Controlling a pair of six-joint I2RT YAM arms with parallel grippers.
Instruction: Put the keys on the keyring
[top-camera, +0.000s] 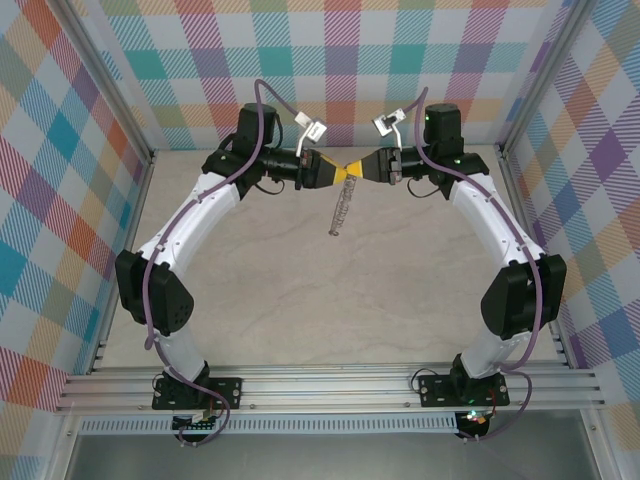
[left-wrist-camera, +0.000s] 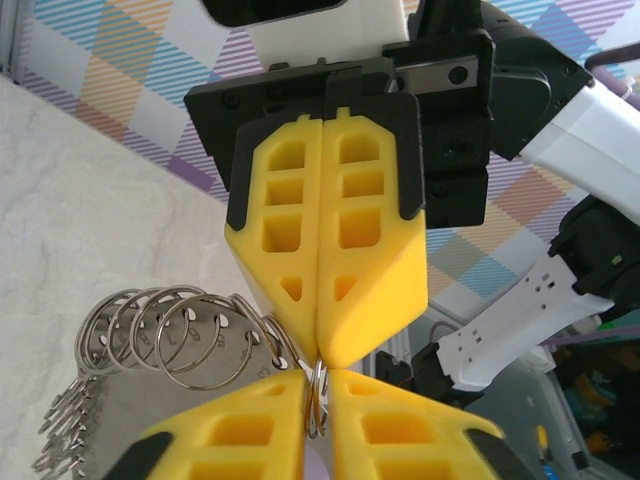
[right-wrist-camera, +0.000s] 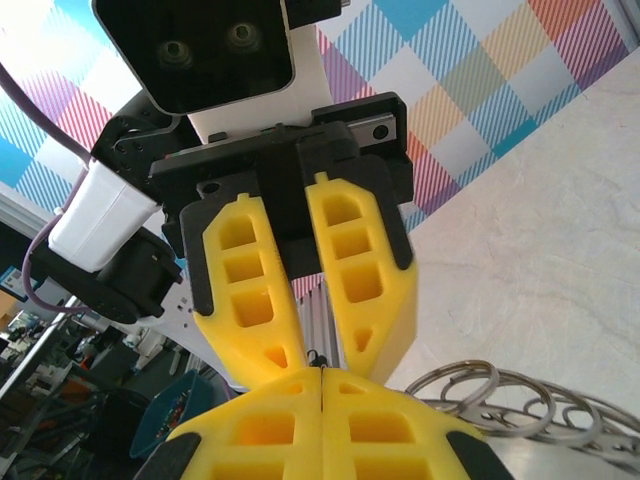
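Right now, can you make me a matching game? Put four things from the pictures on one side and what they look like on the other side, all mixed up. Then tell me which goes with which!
Things:
1. keyring
2. right gripper
3. table
4. wall

What they look like:
A. pale beige, a bit like marble
B. yellow and shut
C. silvery, hanging under the two gripper tips
D. checked in lots of colours

Right pairs: 1-C, 2-B, 3-A, 4-D.
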